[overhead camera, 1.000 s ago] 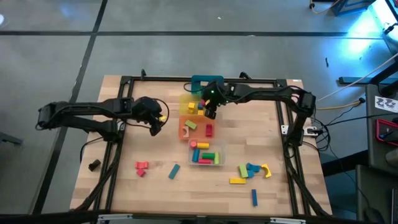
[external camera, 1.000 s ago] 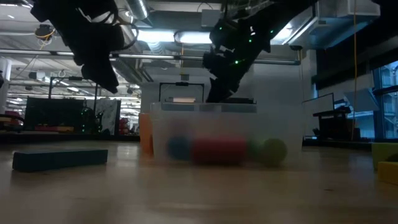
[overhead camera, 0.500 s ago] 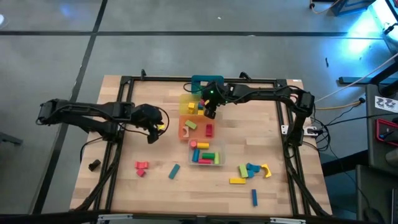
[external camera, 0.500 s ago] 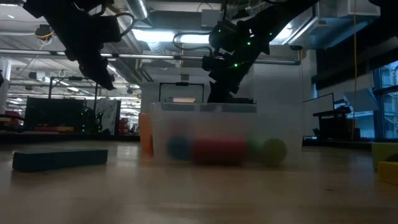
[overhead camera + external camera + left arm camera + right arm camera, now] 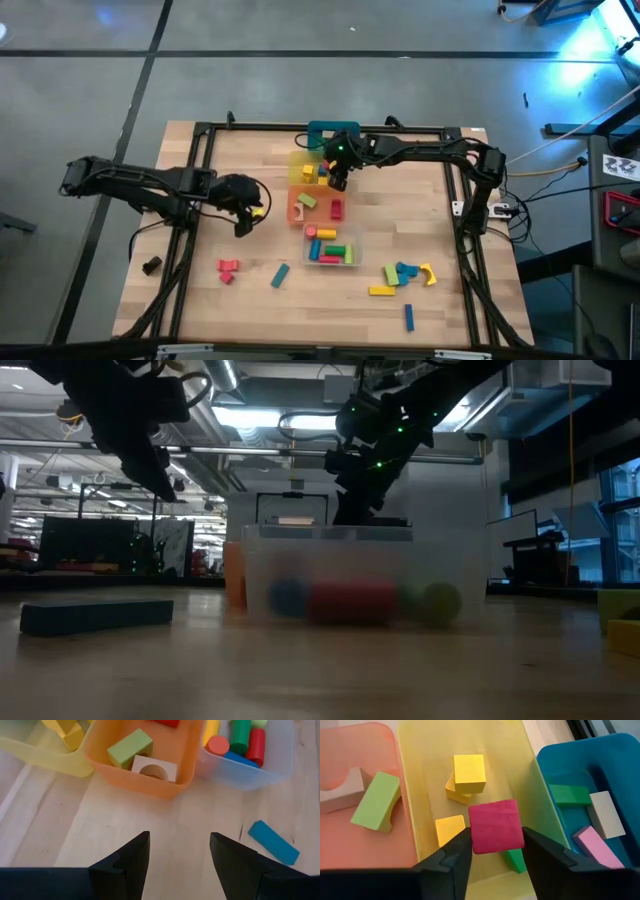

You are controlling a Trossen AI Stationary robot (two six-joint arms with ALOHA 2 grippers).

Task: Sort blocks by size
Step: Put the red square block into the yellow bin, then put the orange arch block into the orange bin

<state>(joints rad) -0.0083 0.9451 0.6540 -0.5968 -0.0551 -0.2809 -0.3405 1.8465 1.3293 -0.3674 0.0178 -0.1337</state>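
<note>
My right gripper point(image 5: 338, 181) is over the yellow bin point(image 5: 303, 166), shut on a dark red cube point(image 5: 496, 826). Yellow blocks point(image 5: 468, 773) and a green one lie in that bin below it. My left gripper point(image 5: 243, 220) is open and empty above bare wood, left of the orange bin point(image 5: 297, 208); its fingers point(image 5: 131, 859) touch nothing. The orange bin point(image 5: 100, 755) holds a green block point(image 5: 130, 748) and a tan arch point(image 5: 154, 769). Loose blocks lie on the table: a red pair point(image 5: 228, 268), a teal bar point(image 5: 280, 275) and a cluster point(image 5: 402, 274) at the near right. My right gripper pinches the dark red cube by two opposite sides point(image 5: 473, 831) between its two fingers. The fingers come from above, pointing down. The cube is lifted clear, level, above the inside of the yellow bin.
The teal bin point(image 5: 325, 134) stands at the far side with green, tan and pink blocks point(image 5: 592, 845). The clear bin point(image 5: 332, 262) holds several blocks, nearest the front. A yellow bar point(image 5: 382, 290) and a blue bar point(image 5: 409, 317) lie near the front right. Black frame rails point(image 5: 190, 250) border the table.
My left gripper has drawn back from the bins toward the table's near left, still open and empty.
</note>
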